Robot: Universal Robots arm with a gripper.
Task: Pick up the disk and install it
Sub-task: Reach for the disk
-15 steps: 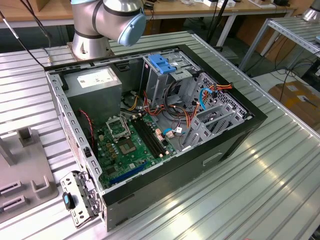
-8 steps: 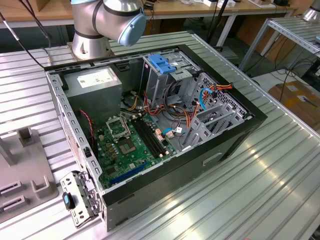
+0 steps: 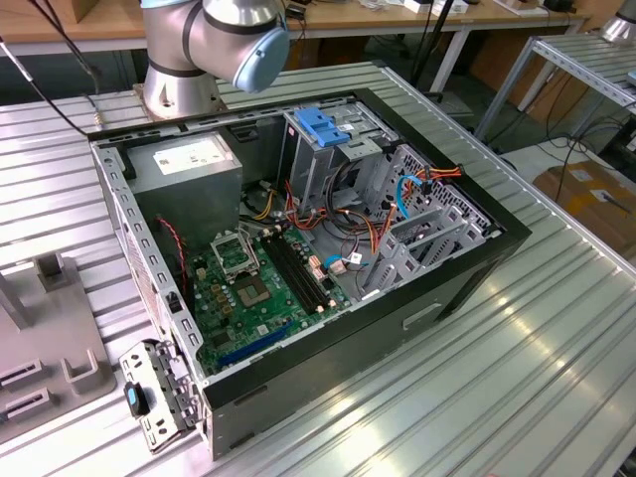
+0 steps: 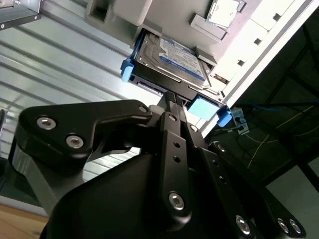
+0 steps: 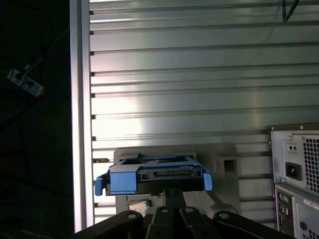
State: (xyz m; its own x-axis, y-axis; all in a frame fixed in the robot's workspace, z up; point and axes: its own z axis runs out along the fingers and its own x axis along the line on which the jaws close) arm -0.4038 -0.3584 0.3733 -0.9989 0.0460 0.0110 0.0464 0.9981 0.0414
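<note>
In both wrist views, sees the disk (image 4: 172,57) (image 5: 154,175) standing upright in a grey stand (image 4: 203,24) (image 5: 225,167). Not yet picked up, not yet put in. Shows a blue frame round its sides, with small blue ears sticking out at two corners. In the second wrist view, shows its white and blue label facing sideways. In the first wrist view, shows its plug edge turned to the camera.

Finds the gripper (image 4: 170,97) (image 5: 172,193) right at the middle of that near edge. Has its black fingers (image 4: 172,107) (image 5: 167,196) pressed together, with no gap at the tips. Cannot tell if the tips touch the disk or stop just short.

Finds the stand resting on the ribbed metal table (image 4: 60,64) (image 5: 199,74), close to one table edge. In the first wrist view, catches the back of the case (image 5: 294,169) near the stand.

In the exterior view, sees the case (image 3: 447,288) lying open on the table (image 3: 497,397), with the arm (image 3: 214,40) at its far side. Inside the case, sees a green board (image 3: 258,288) and a grey cage (image 3: 318,169) with a blue latch (image 3: 323,124) on top. At the exterior view's left, sees part of the stand (image 3: 84,363) just beside the case.
</note>
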